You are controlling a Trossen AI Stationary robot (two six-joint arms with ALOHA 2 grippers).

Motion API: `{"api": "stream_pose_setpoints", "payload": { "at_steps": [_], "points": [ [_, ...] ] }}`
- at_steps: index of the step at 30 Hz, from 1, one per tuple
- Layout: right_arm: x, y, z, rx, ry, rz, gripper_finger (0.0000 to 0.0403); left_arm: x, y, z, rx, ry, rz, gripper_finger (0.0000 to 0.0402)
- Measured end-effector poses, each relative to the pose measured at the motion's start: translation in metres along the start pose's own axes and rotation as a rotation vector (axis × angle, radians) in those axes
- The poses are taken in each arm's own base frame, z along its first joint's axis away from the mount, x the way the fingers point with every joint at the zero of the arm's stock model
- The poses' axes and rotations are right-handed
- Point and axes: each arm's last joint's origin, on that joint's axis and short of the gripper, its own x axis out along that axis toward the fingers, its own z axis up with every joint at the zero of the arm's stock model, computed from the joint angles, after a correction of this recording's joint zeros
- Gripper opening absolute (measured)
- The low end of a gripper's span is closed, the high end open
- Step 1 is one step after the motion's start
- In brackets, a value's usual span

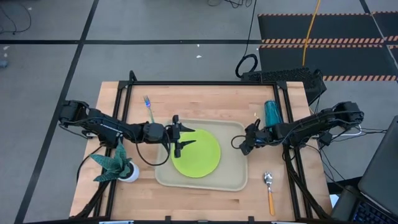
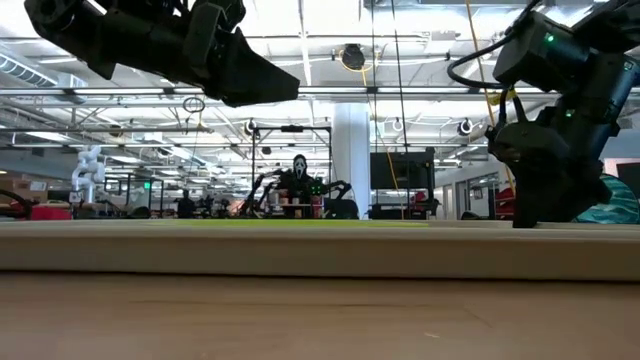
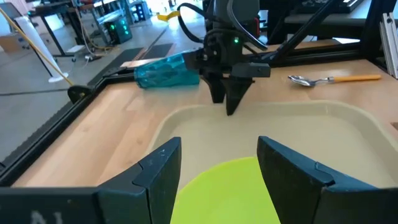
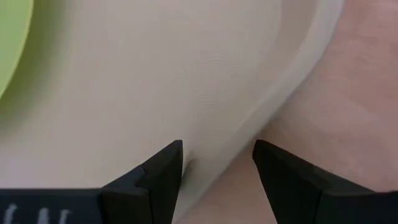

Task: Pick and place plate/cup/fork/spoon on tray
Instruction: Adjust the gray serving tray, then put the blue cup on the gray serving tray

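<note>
- One tray (image 1: 163,177): beige, rectangular, rounded corners, low raised rim; lower centre of the high view.
- One plate (image 1: 196,153): flat, round, lime green, lying on the tray, taking up its left and middle.
- One cup (image 1: 272,112): translucent teal tumbler, on its side on the bare wood, right of centre in the high view, above the tray's right end.
- One fork (image 1: 148,107): slim blue handle, metal tines, on the wood left of centre, above the tray's upper left corner.
- One spoon (image 1: 269,190): orange handle, shiny silver bowl, on the wood at lower right, just off the tray's right edge.
- One potted plant (image 1: 115,165): teal leaves, white pot, lower left of the table (image 1: 205,99).
- Left gripper (image 1: 186,142): above the plate's left edge, fingers spread wide, nothing between them.
- Right gripper (image 1: 237,142): down at the tray's right rim, fingers apart, straddling the rim in the right wrist view, holding nothing.
- Two arms in all, both reaching in toward the tray.
</note>
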Motion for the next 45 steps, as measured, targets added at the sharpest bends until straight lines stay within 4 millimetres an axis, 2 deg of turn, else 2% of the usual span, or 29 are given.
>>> {"api": "stream_pose_setpoints", "payload": {
  "at_steps": [7, 14, 40, 45],
  "points": [
    [-0.007, -0.011, -0.001, -0.024, 0.013, -0.060, 0.0199, 0.000, 0.000, -0.001, -0.010, 0.006, -0.001, 0.0214],
    [-0.020, -0.020, 0.000, -0.027, -0.052, -0.091, 0.0199, 0.000, 0.000, -0.001, -0.014, 0.007, 0.000, 0.0214],
    [-0.023, -0.010, 0.003, -0.004, -0.039, 0.054, 0.0199, 0.000, 0.000, -0.001, -0.013, 0.007, 0.000, 0.0214],
    [-0.036, -0.003, 0.009, -0.060, -0.085, 0.120, 0.0199, 0.000, 0.000, -0.001, -0.013, 0.006, 0.000, 0.0214]
  ]
}}
